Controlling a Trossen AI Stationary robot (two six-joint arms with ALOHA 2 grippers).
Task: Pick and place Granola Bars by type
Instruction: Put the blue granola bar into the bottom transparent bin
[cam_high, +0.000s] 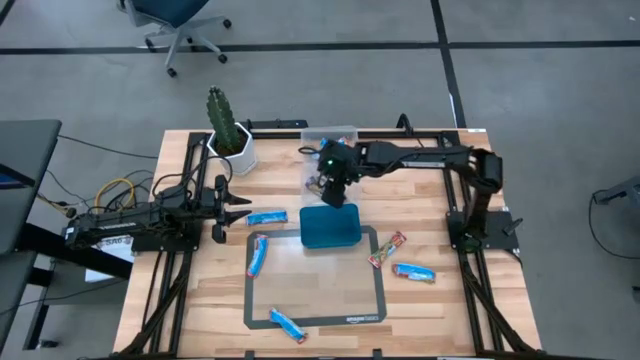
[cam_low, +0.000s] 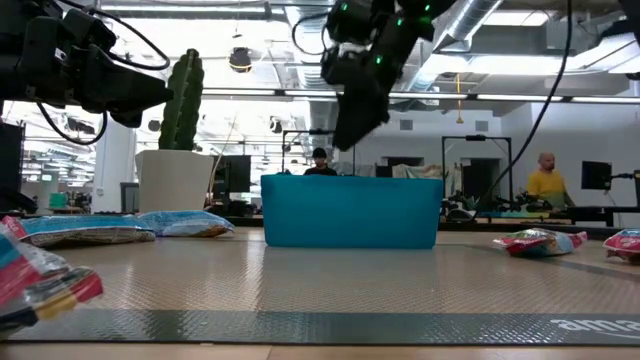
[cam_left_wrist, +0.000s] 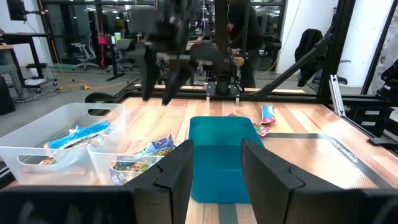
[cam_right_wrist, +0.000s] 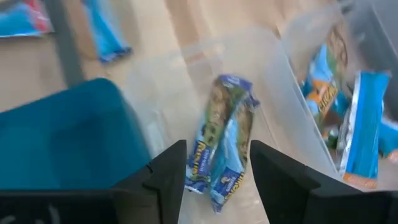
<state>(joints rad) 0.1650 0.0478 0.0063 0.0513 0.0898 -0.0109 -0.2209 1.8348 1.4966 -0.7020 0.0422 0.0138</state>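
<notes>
My right gripper (cam_high: 335, 188) hangs open over two clear bins (cam_high: 325, 160) at the table's far middle, fingers slanting down. Two multicoloured granola bars lie flat on one bin's floor below the fingers; I see no touch. The neighbouring bin holds several blue and orange bars (cam_right_wrist: 348, 112). Loose bars lie on the table: blue ones (cam_high: 266, 217), (cam_high: 258, 256), (cam_high: 287, 324), (cam_high: 413, 272) and a red one (cam_high: 387, 249). My left gripper (cam_high: 232, 205) waits at the left, level and open, with nothing between its fingers (cam_left_wrist: 177, 174).
A teal tray (cam_high: 330, 227) stands just in front of the bins, on the far edge of a grey-framed mat (cam_high: 315, 320). A cactus in a white pot (cam_high: 230, 135) stands at the far left. Black frame rails run along both table sides. People show in the room behind.
</notes>
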